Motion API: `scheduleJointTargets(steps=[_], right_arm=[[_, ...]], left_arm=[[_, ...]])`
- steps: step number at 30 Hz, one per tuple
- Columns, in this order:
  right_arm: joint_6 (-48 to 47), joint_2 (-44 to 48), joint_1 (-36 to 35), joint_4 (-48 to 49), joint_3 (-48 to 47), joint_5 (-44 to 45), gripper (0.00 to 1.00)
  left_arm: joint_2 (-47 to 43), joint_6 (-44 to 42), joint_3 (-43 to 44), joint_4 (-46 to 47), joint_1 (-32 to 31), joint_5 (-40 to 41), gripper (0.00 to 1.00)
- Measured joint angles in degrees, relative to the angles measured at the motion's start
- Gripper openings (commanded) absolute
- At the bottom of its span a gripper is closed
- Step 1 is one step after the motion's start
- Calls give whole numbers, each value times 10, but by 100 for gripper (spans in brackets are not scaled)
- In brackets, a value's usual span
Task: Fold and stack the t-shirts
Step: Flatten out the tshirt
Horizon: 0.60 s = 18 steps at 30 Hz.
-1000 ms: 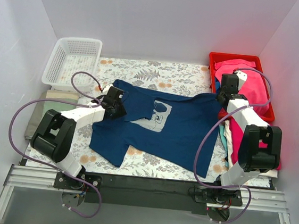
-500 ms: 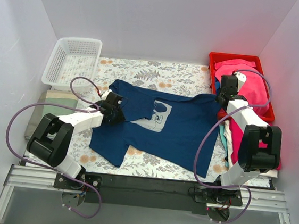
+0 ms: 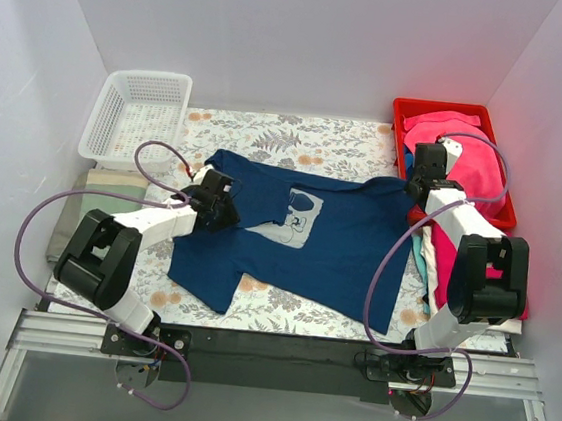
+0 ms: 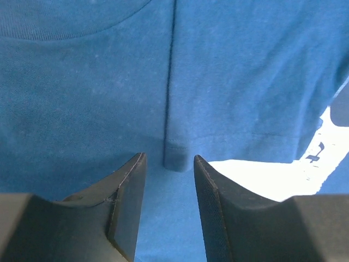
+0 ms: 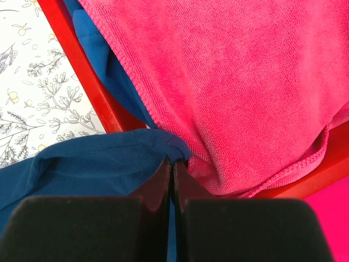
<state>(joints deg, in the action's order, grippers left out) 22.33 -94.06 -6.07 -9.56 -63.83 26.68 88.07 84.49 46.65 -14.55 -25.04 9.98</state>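
A navy blue t-shirt (image 3: 337,247) with a pale blue chest print (image 3: 293,219) lies spread across the floral table mat. My left gripper (image 3: 223,204) hovers open over the shirt's left part, its jaws apart just short of a sleeve hem fold (image 4: 173,158). My right gripper (image 3: 423,177) is shut on the navy shirt's corner (image 5: 163,144) at the edge of the red bin (image 3: 403,118). Magenta-pink shirts (image 3: 467,160) fill that bin and also show in the right wrist view (image 5: 240,76).
A white mesh basket (image 3: 135,115) stands at the back left. A folded grey-green cloth (image 3: 95,206) lies at the left edge. More pink and pale cloths (image 3: 437,257) are piled at the right beside the right arm. White walls close in the table.
My left gripper has shifted slightly right and forward over the shirt's left sleeve area. The right gripper holds the same place, still pinching the shirt corner.
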Motion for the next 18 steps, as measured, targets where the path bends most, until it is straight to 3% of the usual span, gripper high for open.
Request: scheduleJointTargets(steps=[18], right_arm=[[0, 1, 0, 0, 0, 0, 1]], left_arm=[[26, 4, 2, 17, -3, -14, 33]])
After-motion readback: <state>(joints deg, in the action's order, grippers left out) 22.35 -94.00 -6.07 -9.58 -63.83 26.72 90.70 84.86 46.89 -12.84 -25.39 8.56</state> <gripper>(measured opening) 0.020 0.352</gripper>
